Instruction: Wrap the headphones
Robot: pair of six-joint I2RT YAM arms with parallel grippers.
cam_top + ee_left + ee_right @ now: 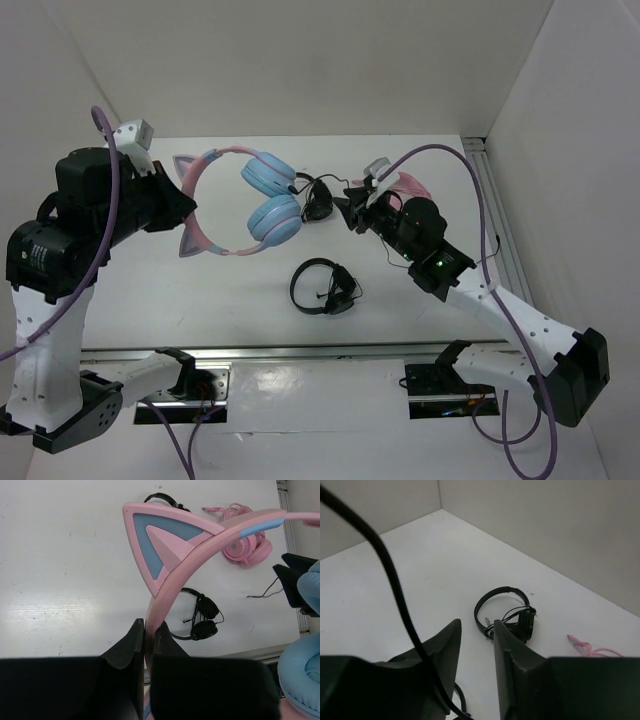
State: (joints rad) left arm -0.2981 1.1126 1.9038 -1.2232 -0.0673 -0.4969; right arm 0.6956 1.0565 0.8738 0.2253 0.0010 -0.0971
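Note:
The headphones (272, 218) have light blue ear cups and a pink headband with cat ears (160, 540). They hang above the table, held by the band. My left gripper (148, 630) is shut on the pink headband, just below one cat ear, and shows in the top view too (185, 212). One blue ear cup (302, 682) fills the left wrist view's lower right corner. The thin dark cable (395, 580) crosses in front of my right gripper's left finger. My right gripper (476, 625) stands to the right of the cups (346, 208), jaws apart by a narrow gap, nothing between the tips.
All-pink cat-ear headphones (245, 547) lie at the back right, partly behind the right arm. One small black headset (322, 285) lies mid-table, another (318, 205) between the blue cups and my right gripper. White walls enclose the table on three sides.

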